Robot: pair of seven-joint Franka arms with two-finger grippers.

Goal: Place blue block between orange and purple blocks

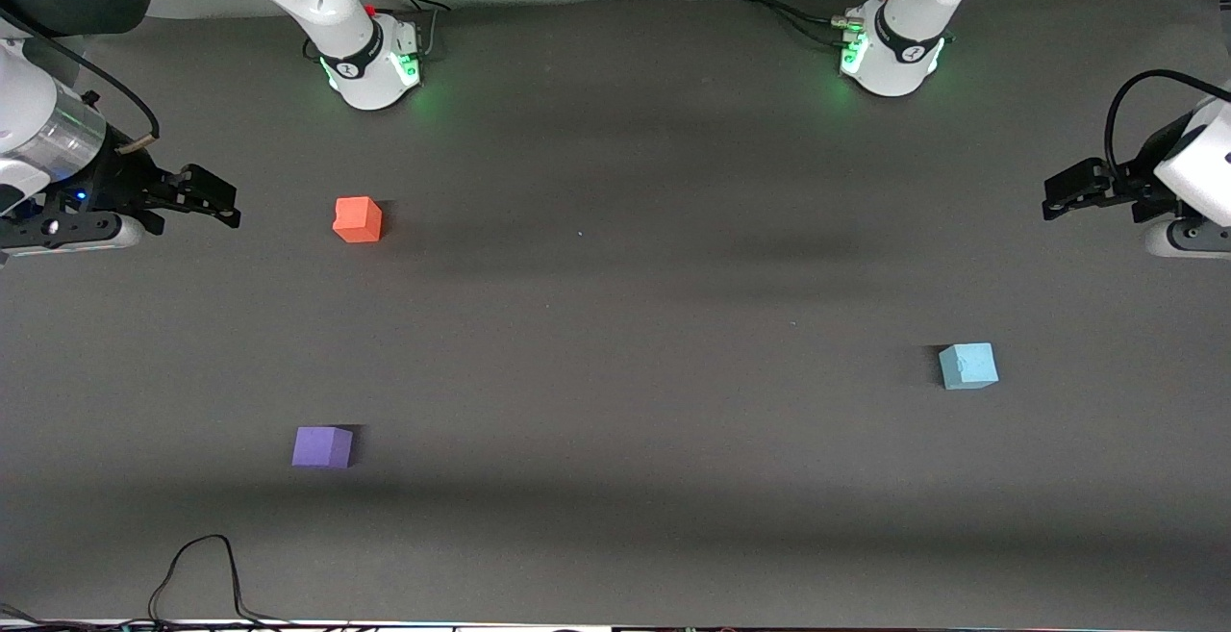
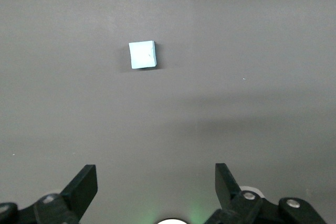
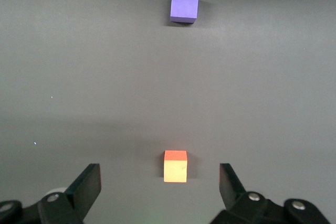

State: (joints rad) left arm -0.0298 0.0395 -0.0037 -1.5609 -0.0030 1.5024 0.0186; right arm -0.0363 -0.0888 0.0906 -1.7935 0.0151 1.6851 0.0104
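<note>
The light blue block [image 1: 968, 366] lies on the dark table toward the left arm's end; it also shows in the left wrist view [image 2: 143, 55]. The orange block [image 1: 358, 219] and the purple block [image 1: 322, 446] lie toward the right arm's end, far apart, the purple one nearer the front camera. Both show in the right wrist view, the orange block [image 3: 175, 166] and the purple block [image 3: 184, 5]. My left gripper [image 1: 1067, 194] [image 2: 156, 174] is open and empty, over the table's left-arm end. My right gripper [image 1: 216, 199] [image 3: 159, 170] is open and empty, over the table beside the orange block.
The two arm bases [image 1: 375, 64] [image 1: 894, 55] stand at the table's edge farthest from the front camera. A black cable [image 1: 202, 569] loops over the table's edge nearest that camera, near the purple block. Bare dark mat [image 1: 615, 343] lies between the blocks.
</note>
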